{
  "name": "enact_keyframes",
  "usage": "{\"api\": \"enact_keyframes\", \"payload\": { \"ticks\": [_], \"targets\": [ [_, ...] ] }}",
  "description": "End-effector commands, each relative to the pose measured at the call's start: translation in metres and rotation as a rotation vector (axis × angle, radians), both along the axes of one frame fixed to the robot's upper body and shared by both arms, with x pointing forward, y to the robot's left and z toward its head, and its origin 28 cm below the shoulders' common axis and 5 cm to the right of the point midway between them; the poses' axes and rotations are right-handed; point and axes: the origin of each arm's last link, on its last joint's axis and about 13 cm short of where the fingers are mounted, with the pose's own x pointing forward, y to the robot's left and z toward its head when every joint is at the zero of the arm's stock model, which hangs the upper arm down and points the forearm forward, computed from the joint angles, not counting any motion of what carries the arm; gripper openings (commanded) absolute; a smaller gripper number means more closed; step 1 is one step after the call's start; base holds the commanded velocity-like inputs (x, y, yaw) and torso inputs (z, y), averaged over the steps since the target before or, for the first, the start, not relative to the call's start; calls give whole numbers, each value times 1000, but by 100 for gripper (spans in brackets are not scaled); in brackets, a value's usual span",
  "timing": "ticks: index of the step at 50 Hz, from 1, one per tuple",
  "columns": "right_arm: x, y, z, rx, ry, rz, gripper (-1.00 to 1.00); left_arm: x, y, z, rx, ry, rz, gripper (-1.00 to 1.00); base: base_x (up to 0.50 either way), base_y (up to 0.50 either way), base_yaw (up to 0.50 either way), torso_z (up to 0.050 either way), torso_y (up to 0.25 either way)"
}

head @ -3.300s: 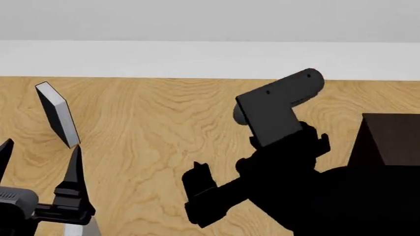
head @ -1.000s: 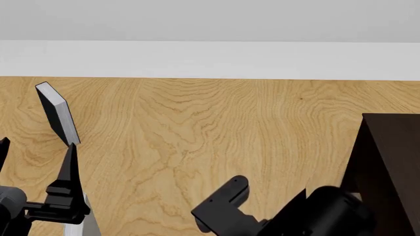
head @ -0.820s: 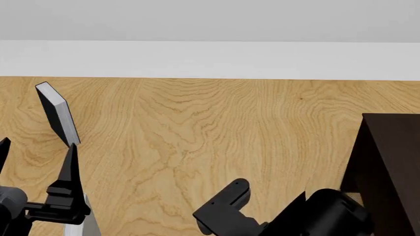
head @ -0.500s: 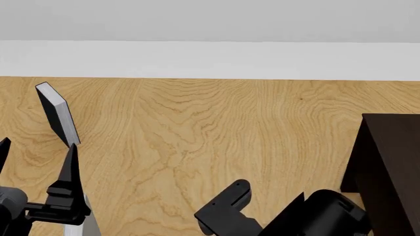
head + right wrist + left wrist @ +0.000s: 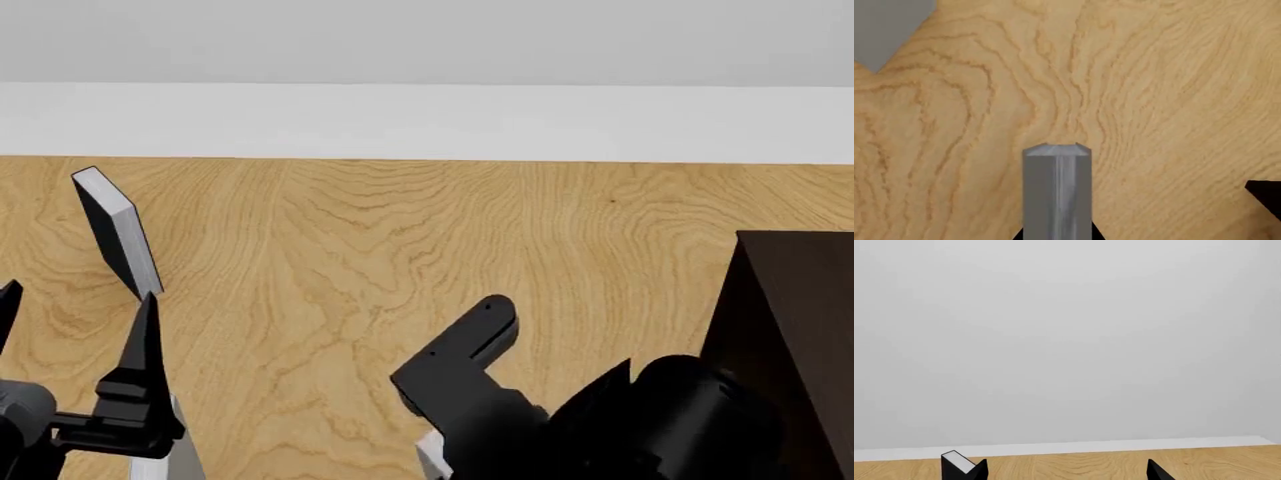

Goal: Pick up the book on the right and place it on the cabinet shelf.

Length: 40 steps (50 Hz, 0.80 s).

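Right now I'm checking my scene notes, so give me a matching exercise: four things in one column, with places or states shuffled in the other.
1 cabinet
2 tilted book
3 grey book
4 left end effector

a open
b far left, head view
c dark brown, far right
d upright before the right wrist camera

Pairs: 1-c, 2-b, 3-d, 4-a

Matt grey book (image 5: 1057, 192) cover; smooth grained wooden table (image 5: 400, 240).

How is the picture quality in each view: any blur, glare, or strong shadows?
Head view: sharp, evenly lit, no glare on the light wooden table; the black right arm shows little detail. Left wrist view: mostly featureless grey wall. Right wrist view: sharp wood grain, no clear shadows.
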Motion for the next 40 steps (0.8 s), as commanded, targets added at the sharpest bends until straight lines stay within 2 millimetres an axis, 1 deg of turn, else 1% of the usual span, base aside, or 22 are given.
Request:
{"api": "enact_keyframes", "payload": {
  "ticks": [1, 7, 9, 14, 16, 17, 21, 34, 40],
  "targets": [
    [4, 2, 26, -28, -150, -74, -100, 0, 1, 0, -1, -1, 1, 100, 0, 0, 0, 0, 0],
    [8, 3, 38, -2, -213, -124, -100, -1, 2, 3, -9, -3, 10, 100, 0, 0, 0, 0, 0],
    [9, 5, 40, -21, -252, -103, -100, -3, 2, 4, -9, -3, 10, 100, 0, 0, 0, 0, 0],
    [16, 12, 36, -73, -306, -65, -100, -4, 2, 6, -10, -4, 12, 100, 0, 0, 1, 0, 0],
    [20, 15, 36, -107, -353, -51, -100, -4, 2, 6, -11, -5, 12, 100, 0, 0, 0, 0, 0],
    [22, 16, 36, -100, -348, -58, -100, -4, 2, 6, -12, -5, 12, 100, 0, 0, 0, 0, 0],
    [27, 22, 34, -159, -386, -34, -100, -5, 3, 7, -15, -8, 12, 100, 0, 0, 0, 0, 2],
    [42, 34, 22, -306, -444, -53, -100, -6, 6, 10, -35, -17, 12, 100, 0, 0, 0, 0, 1],
    [48, 40, 20, -319, -464, -83, -100, -6, 7, 10, -39, -18, 15, 100, 0, 0, 0, 0, 2]
  ]
}}
